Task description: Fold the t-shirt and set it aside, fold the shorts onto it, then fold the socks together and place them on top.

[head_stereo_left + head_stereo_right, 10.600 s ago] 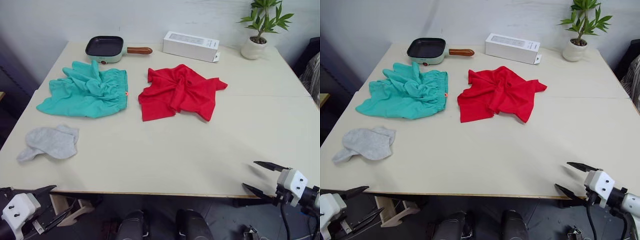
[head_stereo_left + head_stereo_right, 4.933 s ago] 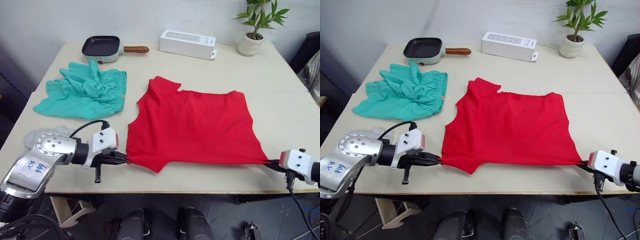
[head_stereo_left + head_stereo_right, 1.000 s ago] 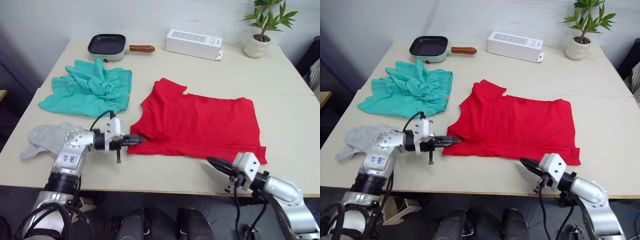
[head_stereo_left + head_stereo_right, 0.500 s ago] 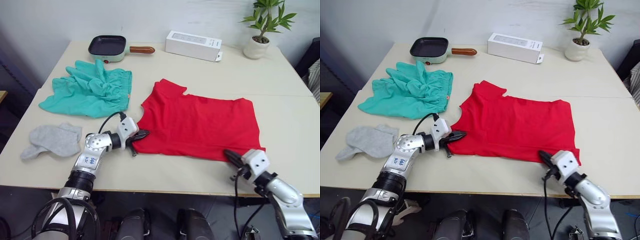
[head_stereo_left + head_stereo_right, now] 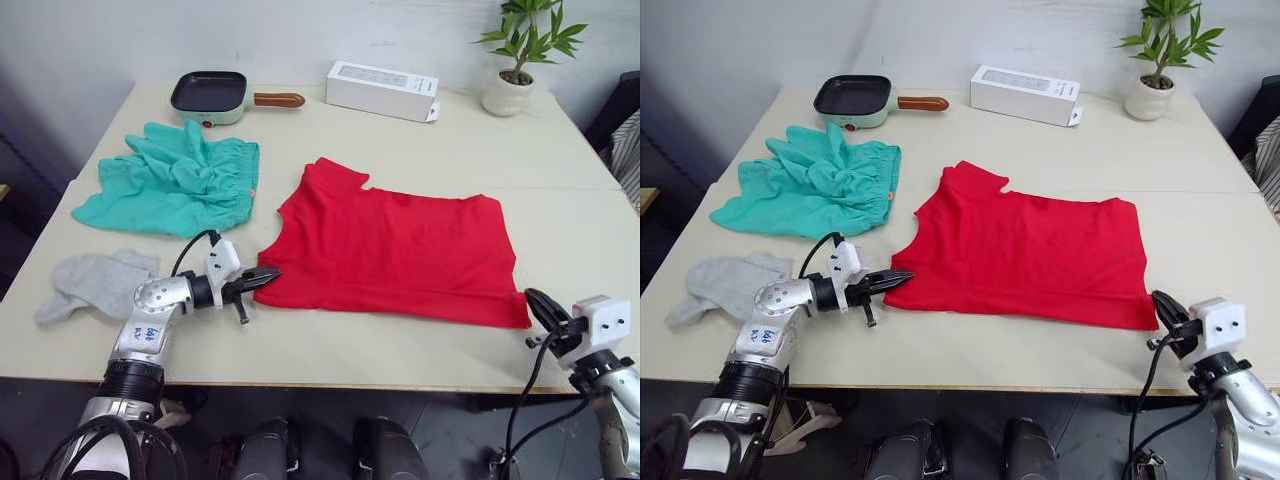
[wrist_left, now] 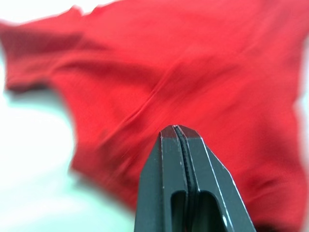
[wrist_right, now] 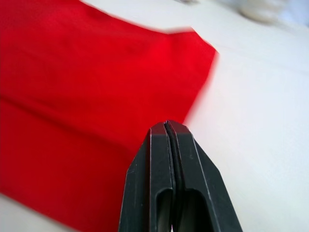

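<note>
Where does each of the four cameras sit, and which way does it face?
Left eye: on the head, looking down over the table; both arms show.
Right eye: beside it, same scene.
Left wrist: along the left gripper, shut, at the t-shirt.
Right wrist: along the right gripper, shut, at the t-shirt's corner.
Shared: all four show the t-shirt.

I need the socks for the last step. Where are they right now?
In the left eye view the socks lie near the table's front-left corner, in front of the shorts and just left of the left pincer and its arm.
</note>
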Robot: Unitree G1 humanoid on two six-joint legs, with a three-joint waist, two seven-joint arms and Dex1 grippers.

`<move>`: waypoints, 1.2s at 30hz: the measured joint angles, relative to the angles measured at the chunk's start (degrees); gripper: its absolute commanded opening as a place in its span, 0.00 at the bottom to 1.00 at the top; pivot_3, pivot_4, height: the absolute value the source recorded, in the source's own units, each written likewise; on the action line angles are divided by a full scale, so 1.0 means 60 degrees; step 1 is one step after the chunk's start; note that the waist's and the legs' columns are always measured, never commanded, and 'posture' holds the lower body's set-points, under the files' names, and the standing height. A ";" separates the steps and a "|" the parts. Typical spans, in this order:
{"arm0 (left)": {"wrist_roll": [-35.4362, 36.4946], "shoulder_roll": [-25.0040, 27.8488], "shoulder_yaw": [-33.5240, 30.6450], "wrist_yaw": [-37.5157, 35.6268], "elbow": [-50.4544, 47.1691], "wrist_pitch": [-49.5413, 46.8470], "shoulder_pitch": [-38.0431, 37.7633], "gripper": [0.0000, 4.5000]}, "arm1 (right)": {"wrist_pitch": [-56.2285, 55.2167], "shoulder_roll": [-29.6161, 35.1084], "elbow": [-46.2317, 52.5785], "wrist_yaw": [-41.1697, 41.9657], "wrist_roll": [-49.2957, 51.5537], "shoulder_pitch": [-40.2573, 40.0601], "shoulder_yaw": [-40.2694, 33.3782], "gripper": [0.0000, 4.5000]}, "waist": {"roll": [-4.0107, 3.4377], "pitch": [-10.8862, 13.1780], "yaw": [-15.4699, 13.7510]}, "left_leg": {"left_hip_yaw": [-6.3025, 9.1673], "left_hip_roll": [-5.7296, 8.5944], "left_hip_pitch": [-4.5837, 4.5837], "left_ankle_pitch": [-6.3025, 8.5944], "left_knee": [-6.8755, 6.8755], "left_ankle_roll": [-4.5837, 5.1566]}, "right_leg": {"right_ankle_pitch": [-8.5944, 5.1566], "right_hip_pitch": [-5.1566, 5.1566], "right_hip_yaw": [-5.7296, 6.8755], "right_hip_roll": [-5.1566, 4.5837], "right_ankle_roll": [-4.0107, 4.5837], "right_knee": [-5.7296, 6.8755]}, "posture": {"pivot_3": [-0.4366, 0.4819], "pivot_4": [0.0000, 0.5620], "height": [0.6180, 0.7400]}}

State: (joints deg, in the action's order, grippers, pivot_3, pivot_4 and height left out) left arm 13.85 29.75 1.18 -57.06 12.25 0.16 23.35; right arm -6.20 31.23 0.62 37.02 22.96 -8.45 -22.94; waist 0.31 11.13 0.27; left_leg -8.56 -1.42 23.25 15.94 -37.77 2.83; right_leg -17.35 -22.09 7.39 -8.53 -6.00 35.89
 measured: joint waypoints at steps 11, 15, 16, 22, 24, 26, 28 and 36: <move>-0.0851 0.0086 0.0660 0.1202 -0.1669 -0.0732 -0.1559 0.00 | 0.0407 -0.0632 0.0972 -0.0549 -0.1377 -0.0282 0.1889 0.00 | -0.0005 -0.0007 -0.0030 | -0.0008 0.0010 -0.0004 0.0002 0.0017 0.0004 | -0.0001 -0.0002 -0.0004 -0.0001 0.0001 -0.0013 | 0.48 0.27 1.00; -0.0842 0.0439 0.0339 0.1452 -0.1870 -0.0771 -0.1896 0.00 | 0.0240 0.0068 -0.0256 -0.0571 -0.1259 -0.0288 0.0707 0.00 | -0.0022 -0.0017 -0.0027 | -0.0008 0.0010 -0.0015 0.0003 0.0045 0.0007 | -0.0002 0.0001 -0.0009 0.0000 0.0004 -0.0034 | 0.48 0.27 1.00; -0.0809 0.0562 0.0184 0.1456 -0.1872 -0.0781 -0.1972 0.00 | 0.0201 0.0321 -0.0583 -0.0480 -0.1148 -0.0301 0.0322 0.00 | -0.0022 -0.0018 -0.0028 | -0.0008 0.0010 -0.0019 0.0001 0.0062 0.0011 | -0.0003 0.0001 -0.0008 0.0001 0.0005 -0.0041 | 0.48 0.27 1.00; 0.0614 0.1268 -0.0673 0.0458 -0.2147 -0.1589 -0.2387 0.12 | 0.0321 0.1508 -0.1253 0.0800 -0.0032 -0.0234 -0.1015 0.04 | -0.0025 -0.0017 0.0047 | -0.0028 -0.0015 -0.0010 -0.0064 0.0099 -0.0001 | -0.0025 -0.0051 -0.0002 0.0023 0.0046 0.0000 | 0.48 0.27 1.00; 0.1028 0.1671 -0.0838 0.0019 -0.2570 -0.1946 -0.2399 0.22 | 0.0555 0.2038 -0.1193 0.1494 0.0336 -0.0268 -0.1190 0.11 | -0.0024 -0.0016 0.0008 | -0.0028 -0.0018 -0.0010 -0.0069 0.0104 0.0003 | -0.0027 -0.0053 0.0001 0.0026 0.0050 0.0001 | 0.48 0.27 1.00; 0.1045 0.2162 -0.0861 -0.0309 -0.2869 -0.1975 -0.2233 0.35 | 0.0514 0.2777 -0.0910 0.2539 0.0355 -0.0686 -0.1127 0.24 | -0.0025 -0.0017 -0.0036 | -0.0028 -0.0017 -0.0011 -0.0053 0.0110 0.0013 | -0.0029 -0.0051 0.0002 0.0025 0.0052 -0.0003 | 0.48 0.27 1.00; 0.0914 0.2451 -0.0822 -0.0557 -0.3096 -0.1780 -0.2139 0.49 | 0.0148 0.3339 -0.0771 0.3488 0.0101 -0.1030 -0.0958 0.40 | -0.0025 -0.0016 -0.0083 | -0.0026 -0.0012 -0.0010 -0.0036 0.0109 -0.0003 | -0.0029 -0.0044 0.0007 0.0023 0.0052 -0.0015 | 0.48 0.27 1.00; -0.0553 0.2183 0.0335 -0.0518 -0.2458 -0.0206 -0.1789 0.69 | -0.1262 0.3997 -0.1510 0.4563 -0.1228 -0.0590 0.0002 0.61 | -0.0019 -0.0013 -0.0046 | -0.0047 -0.0008 -0.0006 -0.0050 0.0104 -0.0026 | -0.0025 -0.0046 0.0011 0.0016 0.0047 -0.0037 | 0.48 0.27 1.00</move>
State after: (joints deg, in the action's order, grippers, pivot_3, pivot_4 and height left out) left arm 10.53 42.85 3.19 -60.17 -2.49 -1.07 12.62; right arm -13.77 55.21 -8.44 64.40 15.59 -11.99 -22.93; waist 0.19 11.05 -0.01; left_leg -8.84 -1.46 23.21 15.65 -37.14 2.68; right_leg -17.50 -22.37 7.45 -8.44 -5.72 35.67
